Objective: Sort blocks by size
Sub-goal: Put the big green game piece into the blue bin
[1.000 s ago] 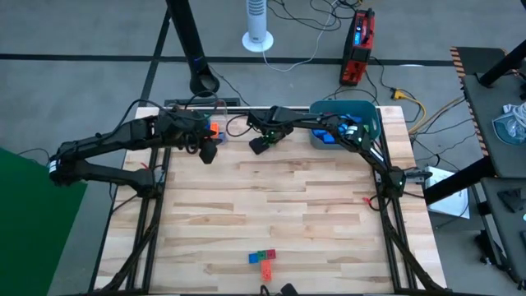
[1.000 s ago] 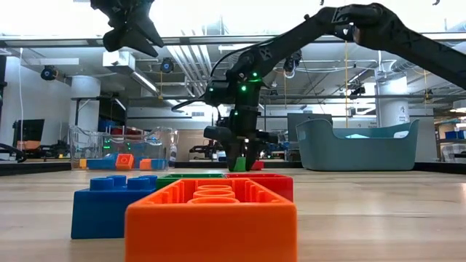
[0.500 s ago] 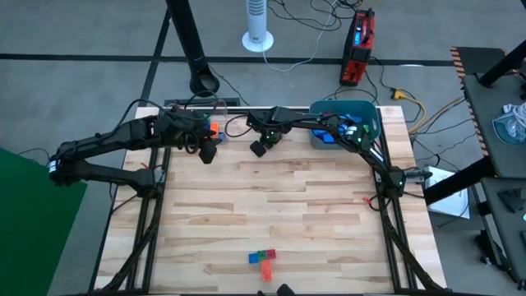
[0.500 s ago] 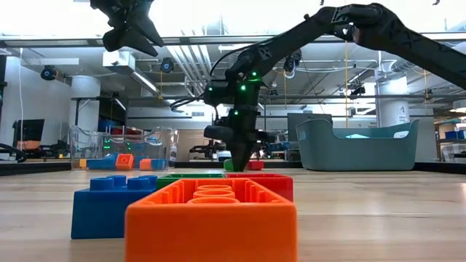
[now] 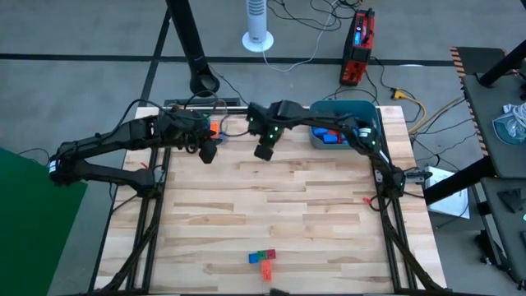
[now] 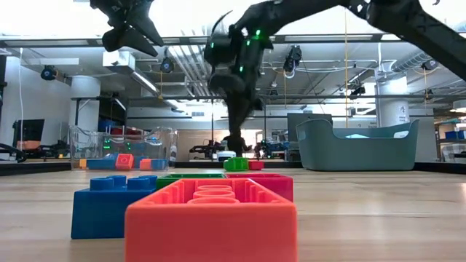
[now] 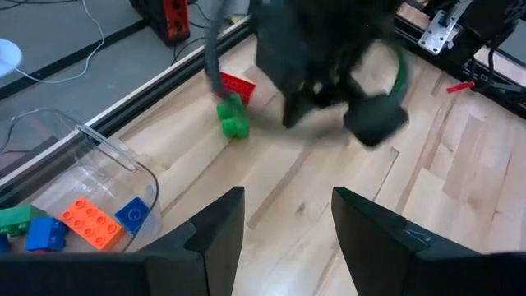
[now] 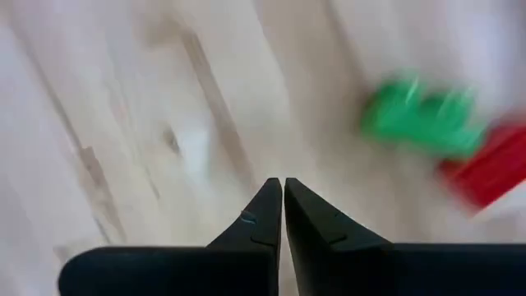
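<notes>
right hand closed, empty | green block flat, studs up

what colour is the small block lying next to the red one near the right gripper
Green. The small block touches the red block, clearest in the left wrist view.

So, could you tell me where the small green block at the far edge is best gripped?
Probably from straight above, across its two free sides: the green block lies flat on the table, with a red block close against its far side.
</notes>
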`<state>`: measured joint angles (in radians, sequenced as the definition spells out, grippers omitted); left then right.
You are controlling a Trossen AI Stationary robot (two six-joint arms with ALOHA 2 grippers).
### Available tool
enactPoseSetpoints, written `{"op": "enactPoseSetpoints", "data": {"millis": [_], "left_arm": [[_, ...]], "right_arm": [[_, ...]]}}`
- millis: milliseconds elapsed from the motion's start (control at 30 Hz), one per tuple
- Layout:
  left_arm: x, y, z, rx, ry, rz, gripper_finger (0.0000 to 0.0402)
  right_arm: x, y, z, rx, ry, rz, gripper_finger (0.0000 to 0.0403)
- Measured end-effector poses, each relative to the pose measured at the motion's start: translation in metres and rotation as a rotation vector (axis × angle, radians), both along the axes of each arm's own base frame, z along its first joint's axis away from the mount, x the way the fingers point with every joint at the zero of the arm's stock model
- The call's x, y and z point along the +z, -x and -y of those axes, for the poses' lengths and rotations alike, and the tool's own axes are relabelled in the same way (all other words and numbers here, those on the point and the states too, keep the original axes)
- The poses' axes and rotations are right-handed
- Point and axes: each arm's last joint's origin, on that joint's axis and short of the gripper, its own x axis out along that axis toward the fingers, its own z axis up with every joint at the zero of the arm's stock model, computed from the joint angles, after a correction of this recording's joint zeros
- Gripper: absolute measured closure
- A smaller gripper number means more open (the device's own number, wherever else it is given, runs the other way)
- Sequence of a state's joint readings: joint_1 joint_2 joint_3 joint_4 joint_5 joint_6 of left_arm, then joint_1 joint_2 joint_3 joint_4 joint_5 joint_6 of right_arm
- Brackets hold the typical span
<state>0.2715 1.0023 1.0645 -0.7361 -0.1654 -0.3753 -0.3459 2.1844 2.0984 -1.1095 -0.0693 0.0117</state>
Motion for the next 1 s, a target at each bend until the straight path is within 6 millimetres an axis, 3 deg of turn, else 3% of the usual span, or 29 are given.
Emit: {"op": "enactPoseSetpoints", "data": {"millis": [133, 333, 567, 700, 900, 1000], "left_arm": [[0.000, 0.000, 0.000, -0.004, -0.005, -0.001, 0.0231], [0.000, 0.000, 0.001, -0.013, 0.037, 0.017, 0.0231], [0.000, -0.001, 0.002, -0.036, 0.069, 0.026, 0.0231], [0.000, -0.001, 0.002, -0.036, 0.069, 0.026, 0.0231], [-0.001, -0.002, 0.002, -0.036, 0.070, 0.023, 0.0231], [-0.001, -0.002, 0.002, -0.029, 0.076, 0.026, 0.0231]], "right_arm": [[0.009, 0.006, 0.029, 0.274, 0.135, 0.059, 0.0391], [-0.014, 0.011, 0.063, 0.547, 0.276, -0.009, 0.0337], [-0.024, 0.010, 0.067, 0.696, 0.300, -0.031, 0.0217], [-0.035, 0.008, 0.069, 0.729, 0.305, -0.056, 0.0170], [-0.058, 0.006, 0.073, 0.670, 0.285, -0.120, 0.0161], [-0.058, 0.008, 0.070, 0.648, 0.247, -0.133, 0.0174]]}}
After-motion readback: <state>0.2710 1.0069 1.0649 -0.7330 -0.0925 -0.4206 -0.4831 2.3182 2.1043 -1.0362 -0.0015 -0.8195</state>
